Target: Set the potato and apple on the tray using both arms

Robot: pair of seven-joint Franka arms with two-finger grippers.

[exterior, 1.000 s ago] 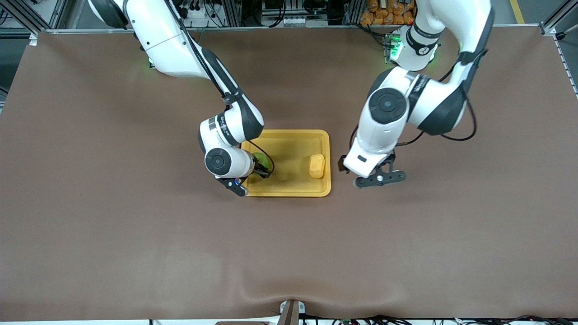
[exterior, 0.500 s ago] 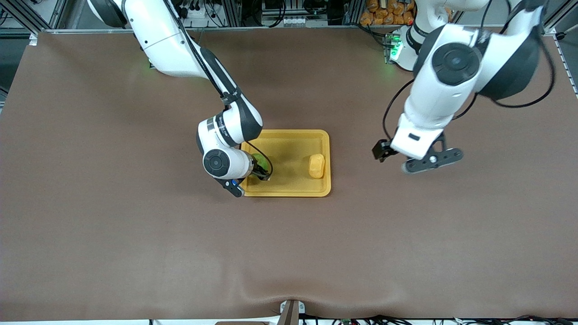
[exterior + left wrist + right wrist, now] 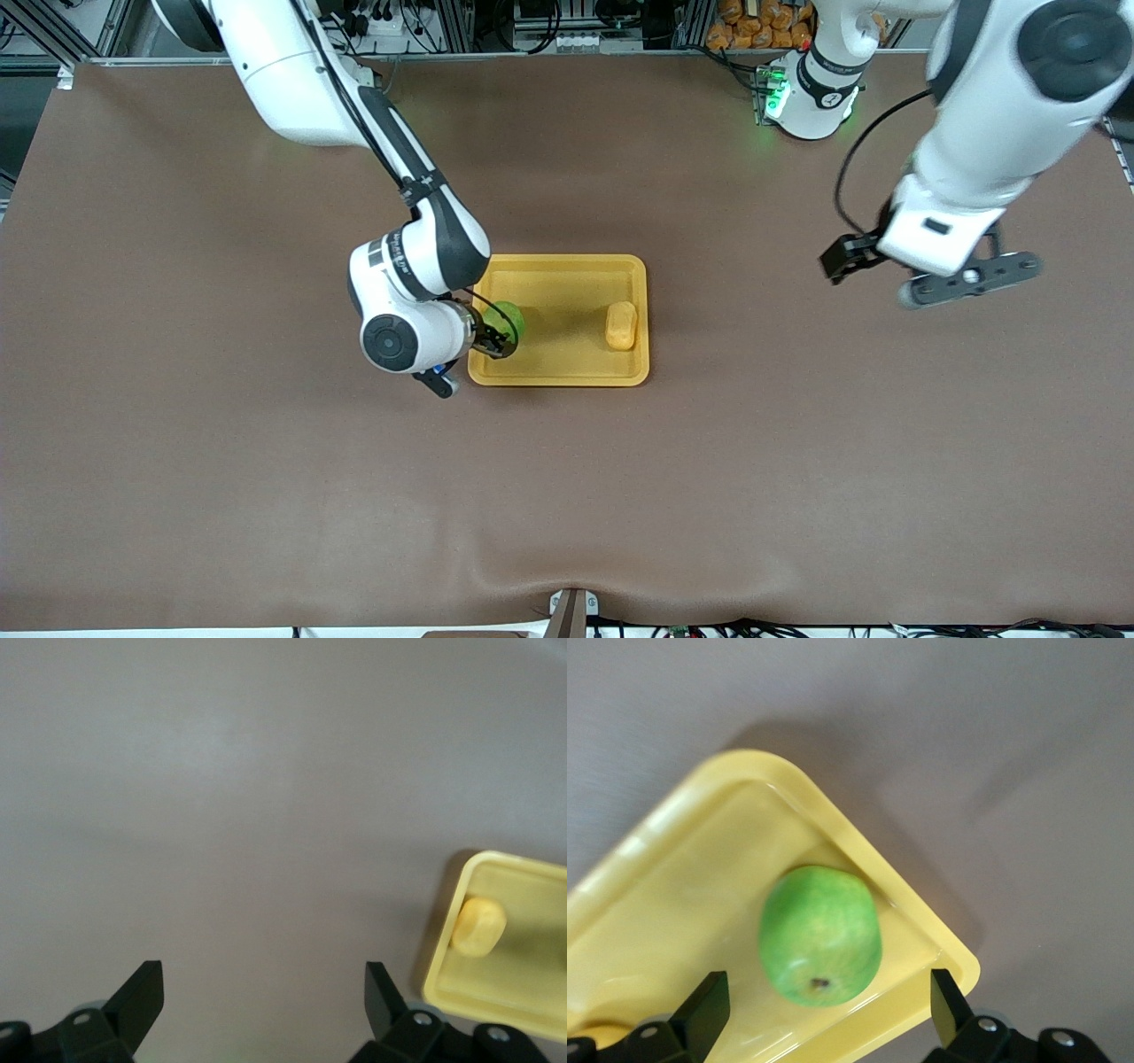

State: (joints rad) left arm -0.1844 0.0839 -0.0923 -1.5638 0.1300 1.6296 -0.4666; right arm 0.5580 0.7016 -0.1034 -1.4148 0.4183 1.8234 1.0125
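The yellow tray (image 3: 567,263) lies mid-table. The green apple (image 3: 508,319) rests in it at the end toward the right arm. The yellow-orange potato (image 3: 621,325) lies in it at the end toward the left arm. My right gripper (image 3: 493,342) is open, well above the tray's rim beside the apple. In the right wrist view the apple (image 3: 820,935) sits free on the tray (image 3: 673,824), between and ahead of the open gripper (image 3: 826,1014). My left gripper (image 3: 967,280) is open and empty over bare table toward the left arm's end. The left wrist view shows that gripper (image 3: 263,997) open, the tray (image 3: 440,943) and the potato (image 3: 478,926).
The brown mat (image 3: 567,496) covers the whole table. A bag of orange items (image 3: 762,22) lies off the table edge by the left arm's base (image 3: 811,93).
My left arm has swung up and away from the tray toward its own end of the table. My right gripper has drawn back from the apple, which now shows more fully.
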